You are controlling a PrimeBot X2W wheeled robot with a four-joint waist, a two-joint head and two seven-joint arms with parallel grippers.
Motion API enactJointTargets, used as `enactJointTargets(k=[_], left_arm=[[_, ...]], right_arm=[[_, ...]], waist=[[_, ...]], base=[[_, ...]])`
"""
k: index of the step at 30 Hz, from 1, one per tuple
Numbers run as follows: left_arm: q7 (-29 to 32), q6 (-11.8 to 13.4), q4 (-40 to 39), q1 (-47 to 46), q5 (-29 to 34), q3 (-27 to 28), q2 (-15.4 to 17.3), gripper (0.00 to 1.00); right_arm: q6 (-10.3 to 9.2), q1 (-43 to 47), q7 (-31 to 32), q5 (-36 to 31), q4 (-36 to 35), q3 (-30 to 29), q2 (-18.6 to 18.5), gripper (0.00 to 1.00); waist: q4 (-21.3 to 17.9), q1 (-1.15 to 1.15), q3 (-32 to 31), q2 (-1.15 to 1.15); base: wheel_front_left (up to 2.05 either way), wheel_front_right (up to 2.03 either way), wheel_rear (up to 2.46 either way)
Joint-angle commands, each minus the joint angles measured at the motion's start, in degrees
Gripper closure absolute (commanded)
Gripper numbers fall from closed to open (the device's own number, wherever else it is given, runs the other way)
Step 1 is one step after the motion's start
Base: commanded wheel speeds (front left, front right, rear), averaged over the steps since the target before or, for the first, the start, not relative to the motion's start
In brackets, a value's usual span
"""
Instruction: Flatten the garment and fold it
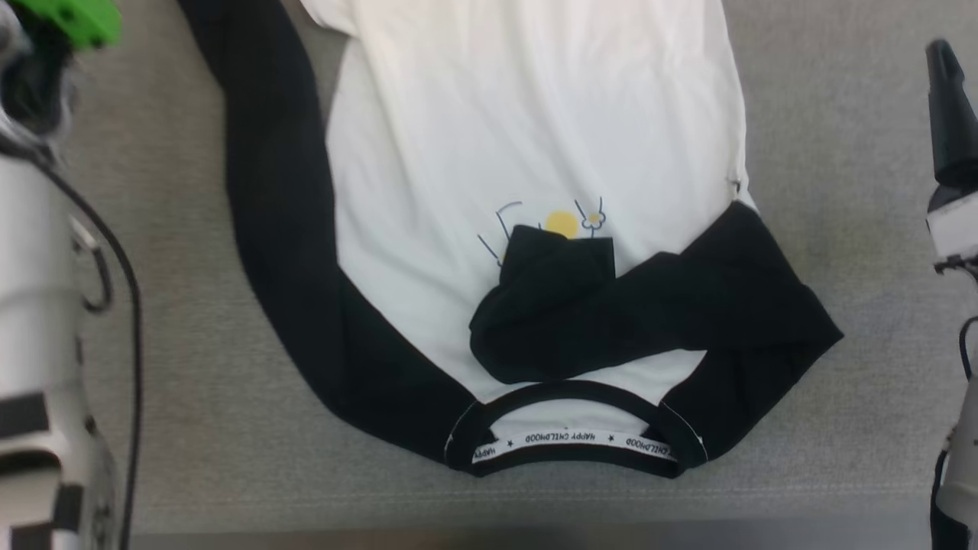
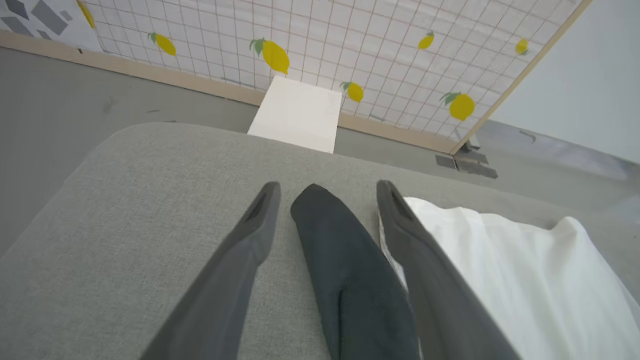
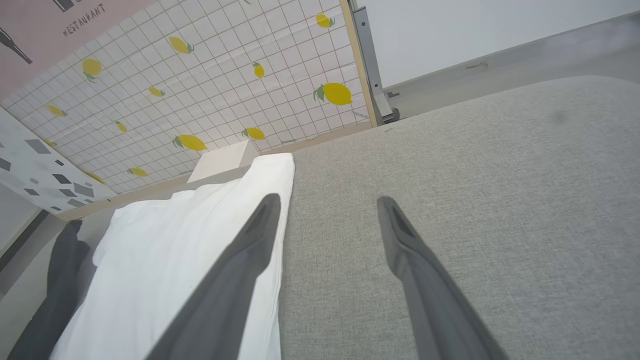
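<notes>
The garment [image 1: 535, 114] lies flat on the grey padded surface [image 1: 168, 397], lettered neckband [image 1: 573, 441] nearest me. One black sleeve [image 1: 283, 229] runs long up its left side. The other black sleeve [image 1: 611, 305] is folded across the chest, partly over a small yellow print. In the left wrist view my left gripper [image 2: 327, 192] is open above the surface, the black sleeve [image 2: 350, 270] lying between its fingers and the white body [image 2: 525, 280] to the right. My right gripper [image 3: 327, 202] is open over bare surface beside the white edge [image 3: 175, 260]; a dark finger [image 1: 947, 114] stands at the far right.
My pale left forearm [image 1: 30, 305] and its cable fill the left edge. The surface's front edge [image 1: 489, 527] runs along the bottom. Beyond the far edge stand a lemon-patterned tiled panel [image 2: 350, 35] and a white box [image 2: 300, 112] on the floor.
</notes>
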Motion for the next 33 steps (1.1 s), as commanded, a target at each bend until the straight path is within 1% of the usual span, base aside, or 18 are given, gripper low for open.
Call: enactJointTargets(k=[1, 6, 8, 13, 20, 21, 22, 24, 27, 30, 33], left_arm=[[1.9, 0.7, 1.0, -2.3, 0.0, -0.5, 0.5, 0.00], [9.8, 2.5, 3.8, -8.7, 1.8, -3.1, 1.8, 0.00], [12.2, 3.6, 4.6, -10.0, 2.3, -3.7, 2.1, 0.00], [18.5, 6.1, 6.3, -10.8, 3.9, -5.2, 3.4, 0.00], [26.5, 8.6, 6.8, -8.6, 4.1, -6.3, 4.2, 0.00], [27.7, 8.9, 6.4, -8.2, 3.7, -6.2, 4.0, 0.59], [27.9, 8.9, 5.8, -8.0, 3.2, -5.9, 3.9, 0.98], [27.8, 8.7, 4.4, -7.5, 2.7, -5.8, 3.8, 1.00], [25.1, 8.8, 2.3, -7.2, 1.6, -4.5, 3.4, 1.00], [21.4, 9.4, 1.3, -7.0, 1.0, -3.1, 2.8, 1.00], [15.8, 10.5, 0.6, -7.0, -0.9, -0.2, 0.9, 1.00]], right_arm=[[0.20, -1.0, -0.5, 0.6, -0.5, 0.5, 0.2, 0.00], [0.20, -1.7, -0.8, 1.0, -1.5, 1.3, 0.4, 0.00], [0.20, -1.7, -0.9, 1.0, -2.0, 1.3, 0.4, 0.00], [0.20, -1.5, -1.3, 1.4, -2.4, 1.3, 0.4, 0.00], [0.20, -1.1, -1.9, 1.5, -2.2, 0.7, 0.5, 0.00], [0.20, -1.1, -2.0, 1.6, -2.2, 0.6, 0.5, 0.00], [0.20, -1.1, -2.0, 1.6, -2.2, 0.5, 0.5, 0.00], [0.20, -1.2, -2.1, 1.5, -2.2, 0.4, 0.5, 0.00], [0.20, -1.3, -2.2, 1.2, -1.8, 0.3, 0.4, 0.00], [0.20, -1.3, -2.6, 0.8, -1.3, 0.5, 0.3, 0.00], [0.20, -1.3, -2.9, 0.3, -0.3, 0.6, 0.0, 0.00]], waist=[[-3.8, -0.01, 8.5, 0.00], [-5.0, -0.01, 12.2, 0.00], [-5.2, -0.01, 13.3, 0.00], [-5.6, -0.01, 15.2, 0.00], [-5.4, -0.01, 16.3, 0.00], [-5.3, -0.01, 16.4, 0.00], [-5.2, -0.01, 16.5, 0.00], [-4.9, -0.01, 16.5, 0.00], [-4.4, -0.01, 15.9, 0.00], [-3.9, -0.01, 14.6, 0.00], [-2.8, -0.01, 12.1, 0.00]], base=[[0.00, 0.00, 0.00], [0.00, 0.00, 0.00], [0.00, 0.00, 0.00], [0.00, 0.00, 0.00], [0.00, 0.00, 0.00], [0.00, 0.00, 0.00], [0.00, 0.00, 0.00], [0.00, 0.00, 0.00], [0.00, 0.00, 0.00], [0.00, 0.00, 0.00], [0.00, 0.00, 0.00]])
